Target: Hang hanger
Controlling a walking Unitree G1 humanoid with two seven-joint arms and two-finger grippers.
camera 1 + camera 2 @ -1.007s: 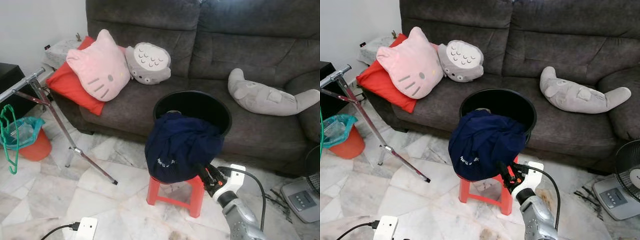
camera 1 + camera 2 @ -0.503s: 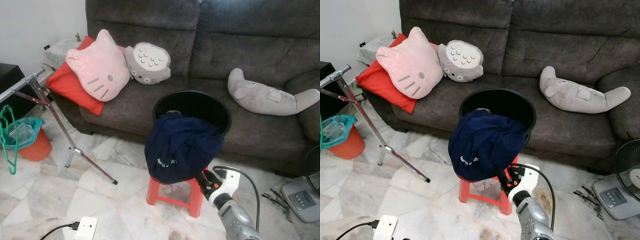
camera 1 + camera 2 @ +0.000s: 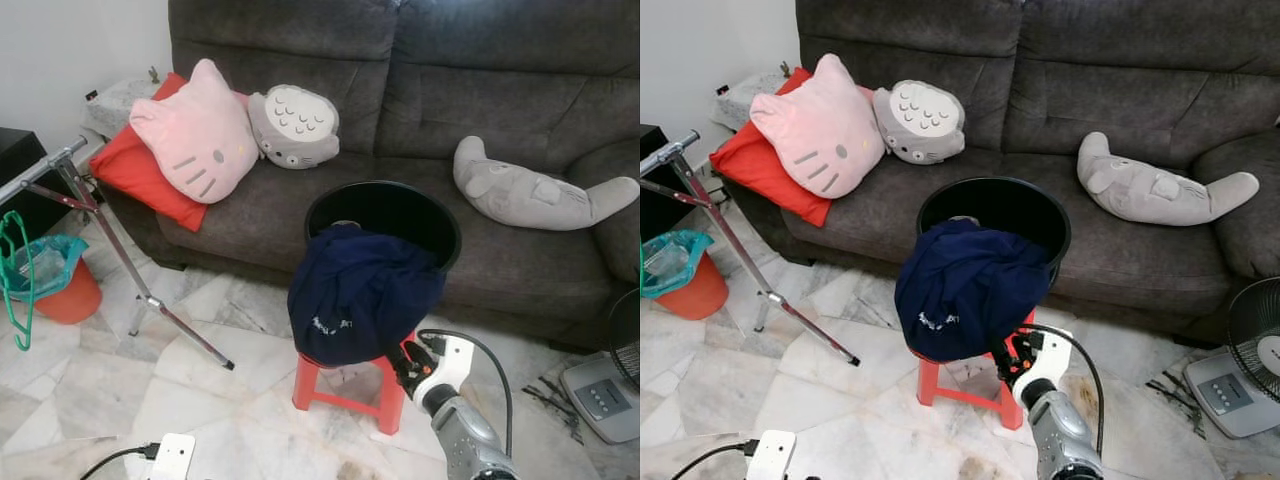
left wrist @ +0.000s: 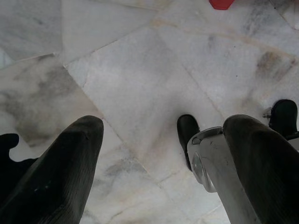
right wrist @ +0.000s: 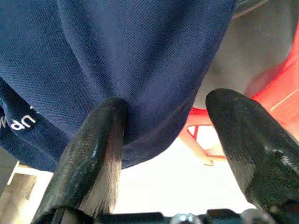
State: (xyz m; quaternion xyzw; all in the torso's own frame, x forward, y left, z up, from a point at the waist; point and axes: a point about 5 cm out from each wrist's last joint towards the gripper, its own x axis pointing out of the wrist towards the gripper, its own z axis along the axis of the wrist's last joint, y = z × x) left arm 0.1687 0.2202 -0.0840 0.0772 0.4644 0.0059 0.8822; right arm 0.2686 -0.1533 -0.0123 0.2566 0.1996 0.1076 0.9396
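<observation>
Since a second ago my right gripper (image 5: 159, 140) has sunk a little beside the navy shirt (image 3: 362, 290); its white lettering stays unreadable. Fingers spread, gripping nothing, forearm angled up. Left gripper (image 4: 159, 154) hangs open over marble. Green hanger (image 3: 15, 275) dangles far left.

right arm raised forward, left arm hanging low

the right gripper (image 5: 163, 140) has its two black fingers spread wide; the left gripper (image 4: 161, 154) points downward, its fingers (image 4: 65, 172) likewise parted.
</observation>
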